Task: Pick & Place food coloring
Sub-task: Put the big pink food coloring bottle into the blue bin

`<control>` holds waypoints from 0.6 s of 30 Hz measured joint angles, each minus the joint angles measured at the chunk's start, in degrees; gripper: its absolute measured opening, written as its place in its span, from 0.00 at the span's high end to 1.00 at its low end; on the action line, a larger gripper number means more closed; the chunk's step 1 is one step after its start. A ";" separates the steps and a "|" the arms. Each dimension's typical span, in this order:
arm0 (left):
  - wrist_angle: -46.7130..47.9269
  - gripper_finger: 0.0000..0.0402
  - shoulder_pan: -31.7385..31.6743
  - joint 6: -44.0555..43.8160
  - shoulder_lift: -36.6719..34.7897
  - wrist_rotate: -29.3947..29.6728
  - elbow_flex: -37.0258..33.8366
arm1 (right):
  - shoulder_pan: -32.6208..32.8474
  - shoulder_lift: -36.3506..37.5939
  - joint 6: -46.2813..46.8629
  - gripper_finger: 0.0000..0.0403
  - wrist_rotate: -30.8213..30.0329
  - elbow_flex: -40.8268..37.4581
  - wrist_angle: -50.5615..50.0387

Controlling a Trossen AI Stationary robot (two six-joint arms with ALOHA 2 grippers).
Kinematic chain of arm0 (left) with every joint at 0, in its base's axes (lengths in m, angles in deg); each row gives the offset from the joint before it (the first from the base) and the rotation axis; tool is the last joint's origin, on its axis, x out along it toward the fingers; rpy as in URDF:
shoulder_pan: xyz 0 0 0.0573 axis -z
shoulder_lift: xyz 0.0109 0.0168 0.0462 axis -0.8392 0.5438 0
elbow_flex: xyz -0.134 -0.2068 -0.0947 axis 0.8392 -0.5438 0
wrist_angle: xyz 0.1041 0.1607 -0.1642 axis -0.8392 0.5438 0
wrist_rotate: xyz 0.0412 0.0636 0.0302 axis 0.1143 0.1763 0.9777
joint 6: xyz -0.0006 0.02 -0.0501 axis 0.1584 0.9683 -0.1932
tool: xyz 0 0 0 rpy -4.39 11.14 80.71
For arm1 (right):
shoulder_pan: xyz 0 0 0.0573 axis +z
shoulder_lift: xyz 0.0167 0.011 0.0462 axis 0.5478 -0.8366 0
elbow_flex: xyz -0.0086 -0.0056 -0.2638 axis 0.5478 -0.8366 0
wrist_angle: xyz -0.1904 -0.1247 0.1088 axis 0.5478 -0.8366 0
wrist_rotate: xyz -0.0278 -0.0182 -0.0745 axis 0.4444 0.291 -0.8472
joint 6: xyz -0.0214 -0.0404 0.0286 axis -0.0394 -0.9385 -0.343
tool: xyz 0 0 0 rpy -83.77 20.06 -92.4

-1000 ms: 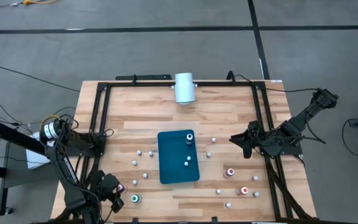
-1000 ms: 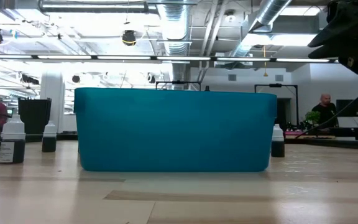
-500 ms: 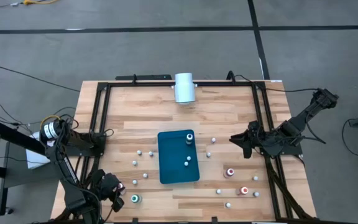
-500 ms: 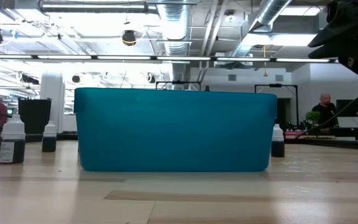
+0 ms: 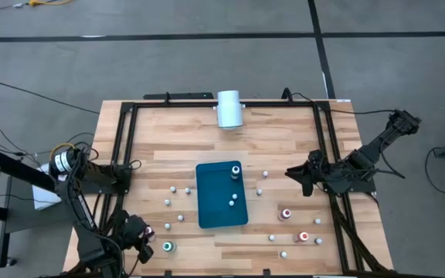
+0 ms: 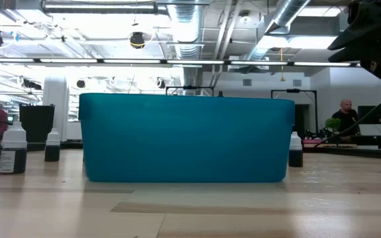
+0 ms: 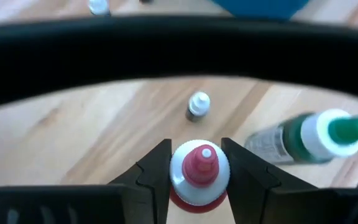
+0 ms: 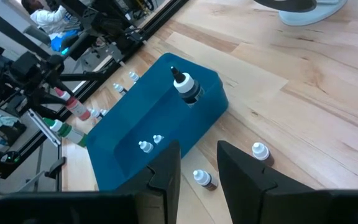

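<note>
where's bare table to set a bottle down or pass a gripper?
Widest bare wood: between the white cylinder and the teal tray. Crowded: bottles ring the tray on both sides, thickest at the near right by the red-capped bottle. Near left, the left gripper is closed on a red-capped bottle, the green-capped bottle beside it.

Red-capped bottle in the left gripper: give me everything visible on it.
The red-capped bottle is a small food coloring bottle with a red pointed nozzle cap, white-tipped, over a white collar and red body below. It looks like plastic and is held above the table. The left gripper is shut on it, a dark finger pressing each side of the collar, at the table's near-left corner. A green-capped bottle stands upright beside it, apart.
</note>
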 joint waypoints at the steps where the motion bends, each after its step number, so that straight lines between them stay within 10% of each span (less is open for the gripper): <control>1: 1.63 0.73 0.00 -0.73 0.00 0.97 0.81 | 0.00 0.02 0.00 0.77 0.02 0.00 -0.02; 18: 21.19 0.73 -1.42 -2.96 -3.09 12.09 11.84 | -0.02 0.00 -0.07 0.77 0.95 0.00 0.48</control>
